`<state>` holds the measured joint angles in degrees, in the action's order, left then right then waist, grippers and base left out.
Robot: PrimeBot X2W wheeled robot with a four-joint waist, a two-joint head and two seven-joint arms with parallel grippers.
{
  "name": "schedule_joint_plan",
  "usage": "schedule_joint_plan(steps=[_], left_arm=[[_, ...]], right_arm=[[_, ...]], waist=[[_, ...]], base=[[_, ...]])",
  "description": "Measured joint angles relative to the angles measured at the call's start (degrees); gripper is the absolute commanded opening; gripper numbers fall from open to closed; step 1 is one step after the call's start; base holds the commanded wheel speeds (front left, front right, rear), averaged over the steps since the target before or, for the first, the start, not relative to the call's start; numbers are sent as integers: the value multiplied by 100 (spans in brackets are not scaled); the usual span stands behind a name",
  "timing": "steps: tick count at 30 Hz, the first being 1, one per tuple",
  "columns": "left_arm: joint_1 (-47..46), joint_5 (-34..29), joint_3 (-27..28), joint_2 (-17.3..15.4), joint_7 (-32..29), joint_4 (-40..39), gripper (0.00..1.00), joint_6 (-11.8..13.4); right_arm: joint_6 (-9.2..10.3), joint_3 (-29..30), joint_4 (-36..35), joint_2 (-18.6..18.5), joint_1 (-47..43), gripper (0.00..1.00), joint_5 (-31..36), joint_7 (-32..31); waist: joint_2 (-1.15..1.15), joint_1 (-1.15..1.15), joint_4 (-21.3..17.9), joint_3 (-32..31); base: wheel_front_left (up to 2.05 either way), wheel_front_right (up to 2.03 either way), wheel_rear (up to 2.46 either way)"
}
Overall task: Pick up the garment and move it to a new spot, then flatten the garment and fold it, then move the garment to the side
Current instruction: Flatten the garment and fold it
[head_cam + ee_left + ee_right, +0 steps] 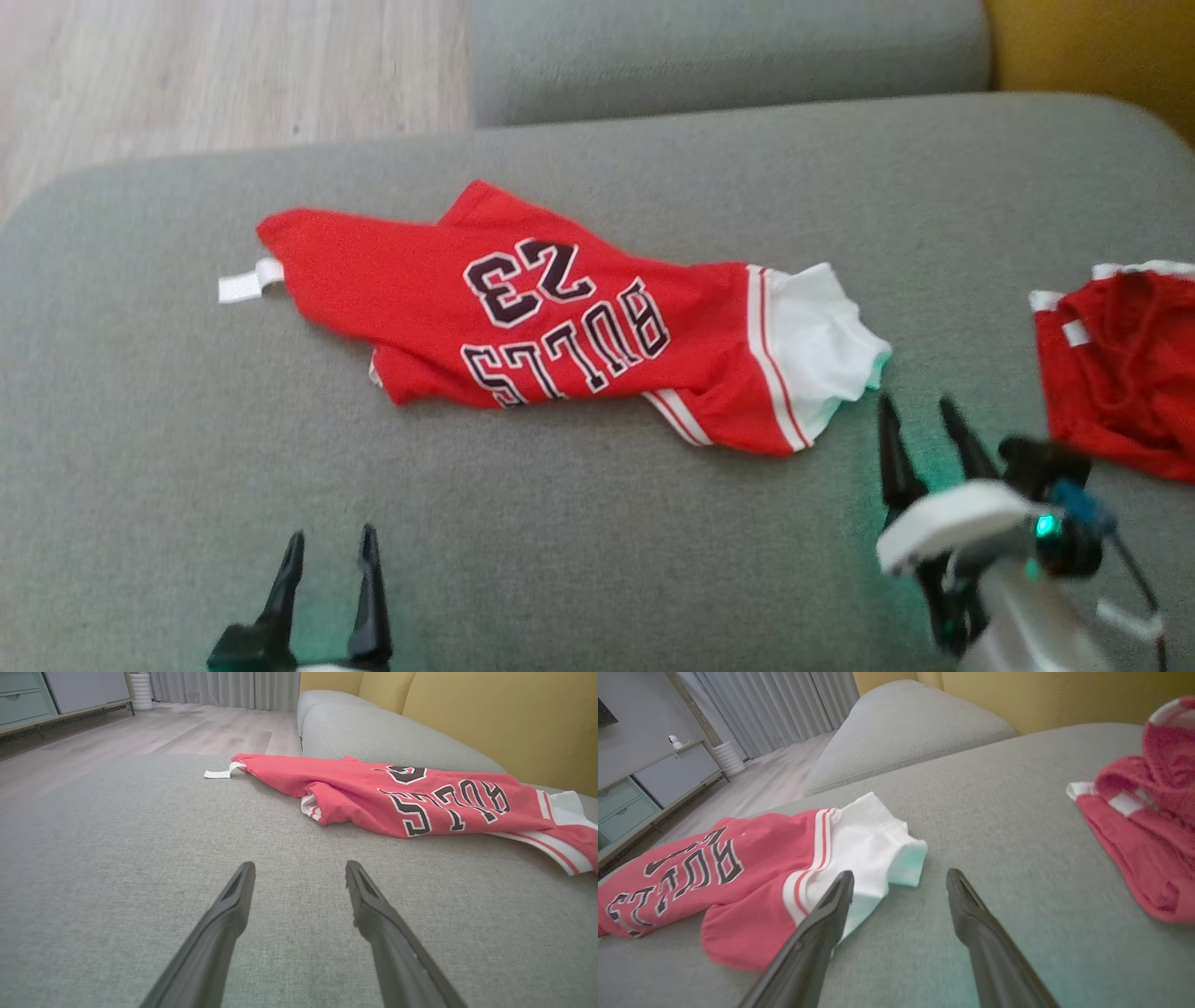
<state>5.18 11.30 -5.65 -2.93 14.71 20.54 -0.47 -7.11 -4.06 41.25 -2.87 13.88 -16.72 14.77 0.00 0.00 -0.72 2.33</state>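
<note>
With the garment [392,280] lying rumpled on the sofa [635,551] and the left hand [333,534] and right hand [915,403] both spread empty, pick-up looked unstarted, requiring a pinch at its white end.

Soft, even light fills the room, leaving only faint shadows under the jersey [560,317]. The head view is slightly soft all over, and the right gripper [917,403] smears with blur. A teal-green glow tints the grey cushion [140,420] around it and the left gripper [332,534], and touches the jersey's white end. The wrist views bow at their edges; the second red garment [1148,826] is fuzzy.
</note>
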Motion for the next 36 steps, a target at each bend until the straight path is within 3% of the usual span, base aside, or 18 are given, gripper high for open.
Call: schedule_joint_plan(steps=[6, 13, 36], left_arm=[[-303, 84, -190, 2, 0, 0, 100, 30], [-420, 138, -342, 3, 0, 4, 100, 49], [-645, 277, -777, 8, 0, -31, 100, 47]], right_arm=[[0, 630, 889, -1, 812, 100, 754, 0], [0, 928, 1623, 0, 1071, 100, 1221, 1], [0, 488, 795, -11, 1347, 100, 547, 0]], waist=[[0, 1, 155, 324], [0, 1, 302, 591], [0, 0, 554, 857]], base=[[0, 0, 0], [0, 0, 0], [0, 0, 0]])
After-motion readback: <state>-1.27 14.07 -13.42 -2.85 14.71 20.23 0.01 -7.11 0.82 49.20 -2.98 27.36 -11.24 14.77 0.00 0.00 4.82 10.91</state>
